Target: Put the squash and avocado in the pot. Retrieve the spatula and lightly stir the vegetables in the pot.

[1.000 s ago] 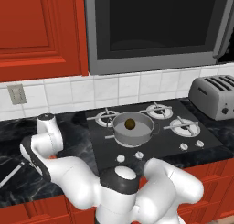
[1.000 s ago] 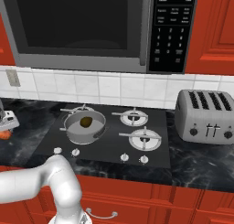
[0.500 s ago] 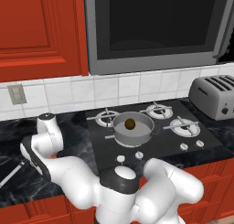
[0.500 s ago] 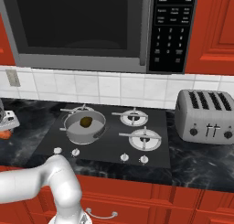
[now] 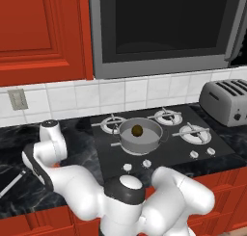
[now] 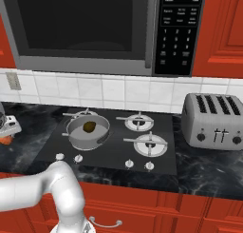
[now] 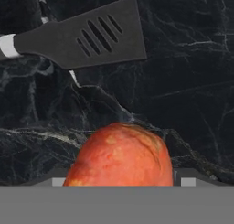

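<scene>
Here, one squash (image 7: 121, 155), one spatula (image 7: 77, 37), one avocado (image 5: 137, 130) in one pot (image 5: 141, 142).

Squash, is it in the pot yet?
No, the squash lies on the dark counter near the spatula; the pot holds just the avocado.

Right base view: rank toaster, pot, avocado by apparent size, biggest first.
1. Silver four-slot toaster, though it may sit a bit nearer the camera than the pot, so the margin is unsure.
2. Round grey metal pot.
3. Small olive-brown avocado, lying inside the pot, clearly smallest.
</scene>
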